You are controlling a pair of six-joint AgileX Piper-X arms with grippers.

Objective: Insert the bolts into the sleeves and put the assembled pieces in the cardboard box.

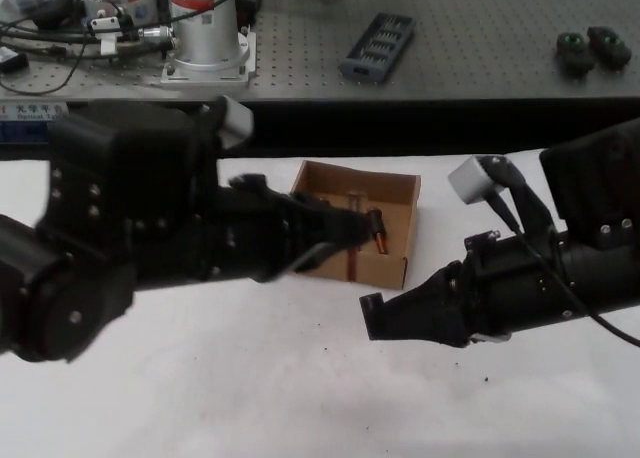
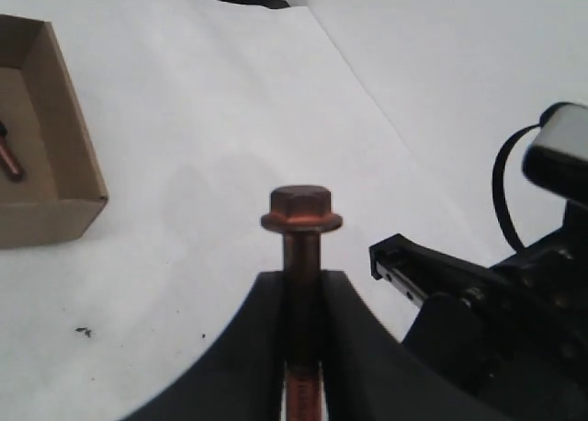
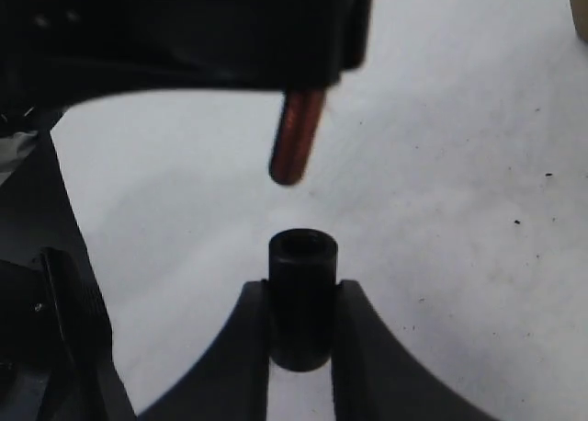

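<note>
The left gripper (image 2: 301, 281) has its jaws clamped on the shank of a copper bolt (image 2: 301, 221). The right gripper (image 3: 303, 290) pinches a black sleeve (image 3: 303, 301), and the bolt's tip hangs just apart from its open bore. The cardboard box (image 1: 395, 190) sits at upper centre of the high view.

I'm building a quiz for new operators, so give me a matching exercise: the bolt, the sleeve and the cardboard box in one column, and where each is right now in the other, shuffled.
1. copper bolt
2. black sleeve
3. cardboard box

A. on the white sheet, a copper piece inside
B. clamped in the right gripper
C. clamped in the left gripper

Pairs: 1-C, 2-B, 3-A.
</note>
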